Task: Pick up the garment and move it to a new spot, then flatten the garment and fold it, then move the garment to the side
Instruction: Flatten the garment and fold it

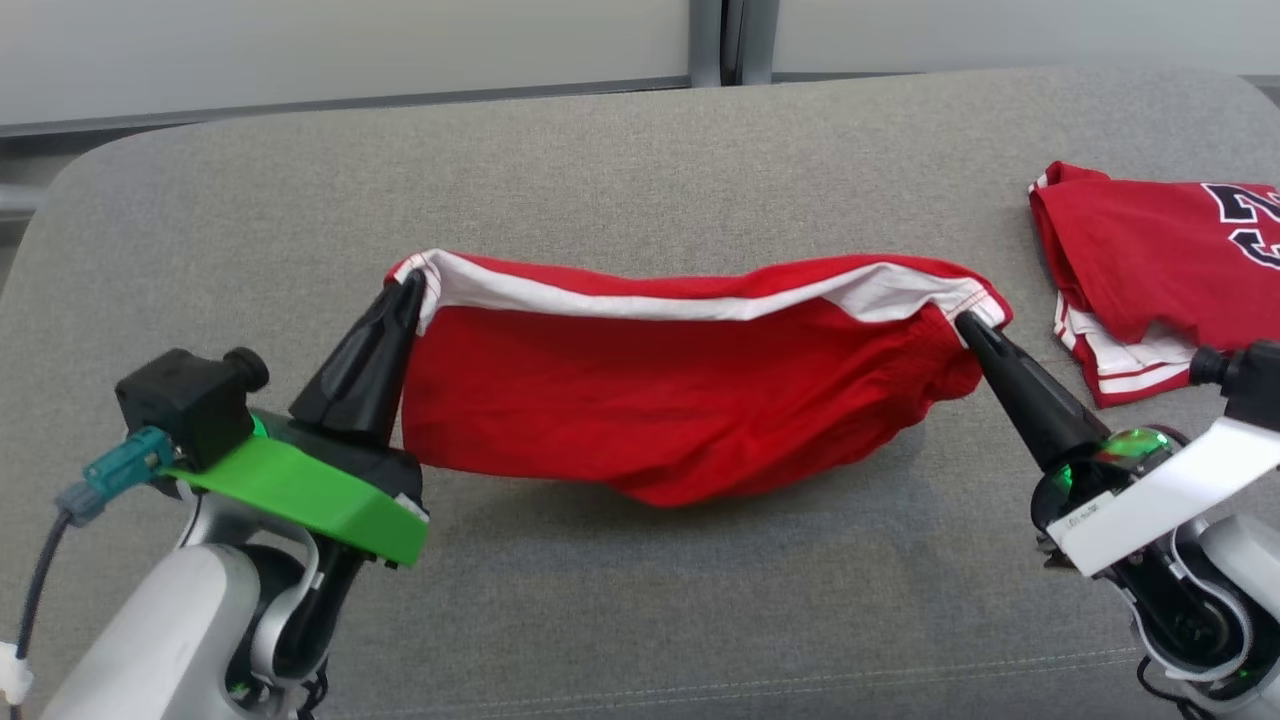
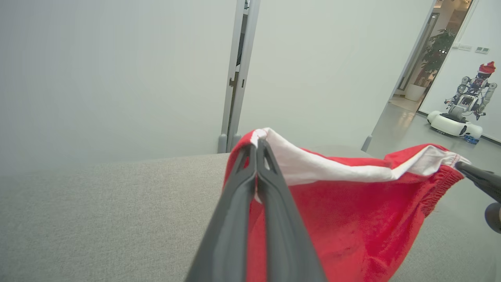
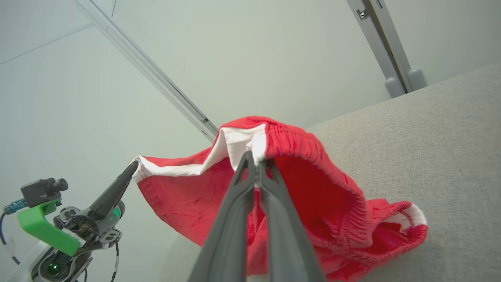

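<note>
The garment (image 1: 660, 400) is a pair of red shorts with a white band, stretched between both grippers above the grey cushion (image 1: 640, 180). My left gripper (image 1: 408, 287) is shut on its left corner, and the left wrist view shows those fingers pinching the white edge (image 2: 258, 145). At the right corner my right gripper (image 1: 968, 325) is shut on the gathered waistband, seen up close in the right wrist view (image 3: 256, 158). The cloth (image 3: 313, 203) sags in the middle, and its lower end rests on the cushion (image 3: 450, 156).
A second red piece of clothing (image 1: 1160, 270) with white stripes and a dark number lies on the cushion at the far right, close to my right arm. A pale wall runs behind the cushion. Another robot (image 2: 465, 105) stands far off beside a doorway.
</note>
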Tool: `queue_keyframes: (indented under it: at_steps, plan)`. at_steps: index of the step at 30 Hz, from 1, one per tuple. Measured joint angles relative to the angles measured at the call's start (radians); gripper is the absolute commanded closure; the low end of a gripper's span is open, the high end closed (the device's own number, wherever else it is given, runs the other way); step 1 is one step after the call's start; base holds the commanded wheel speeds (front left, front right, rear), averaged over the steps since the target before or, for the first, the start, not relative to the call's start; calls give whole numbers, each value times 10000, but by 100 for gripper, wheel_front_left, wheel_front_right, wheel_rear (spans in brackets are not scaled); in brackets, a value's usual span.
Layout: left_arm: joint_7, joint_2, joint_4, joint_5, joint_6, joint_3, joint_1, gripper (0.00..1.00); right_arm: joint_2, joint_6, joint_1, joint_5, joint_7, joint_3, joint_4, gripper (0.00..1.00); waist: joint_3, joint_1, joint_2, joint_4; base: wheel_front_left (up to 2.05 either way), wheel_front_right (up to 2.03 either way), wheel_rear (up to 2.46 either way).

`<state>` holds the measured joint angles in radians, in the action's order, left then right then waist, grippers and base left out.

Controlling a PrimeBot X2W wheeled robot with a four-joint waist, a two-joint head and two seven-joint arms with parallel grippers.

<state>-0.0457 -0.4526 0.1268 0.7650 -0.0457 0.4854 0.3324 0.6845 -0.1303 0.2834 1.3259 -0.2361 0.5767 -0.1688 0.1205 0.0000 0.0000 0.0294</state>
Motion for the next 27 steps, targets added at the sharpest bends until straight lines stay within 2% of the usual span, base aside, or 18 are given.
queue_keyframes:
  at_steps: [8, 18, 23, 27]
  plan:
    - [516, -564, 311, -217, -67, -451, 1347, 100, 589, 0, 1615, 1388, 872, 178, -270, 100, -761, 0, 0, 8, 0, 0, 0]
    - [1124, -974, 451, -439, -109, -773, 2744, 100, 901, 0, 3228, 2184, 1703, 15, -420, 100, -1518, 0, 0, 82, 0, 0, 0]
    - [1331, -926, 410, -349, -117, -792, 3149, 100, 1058, 0, 3742, 1960, 1885, 31, 111, 100, -1464, 0, 0, 161, 0, 0, 0]
    - [1509, -614, -426, -54, 121, -698, 3779, 100, 803, 0, 4520, 1223, 2013, 414, 1252, 100, -1236, 0, 0, 191, 0, 0, 0]
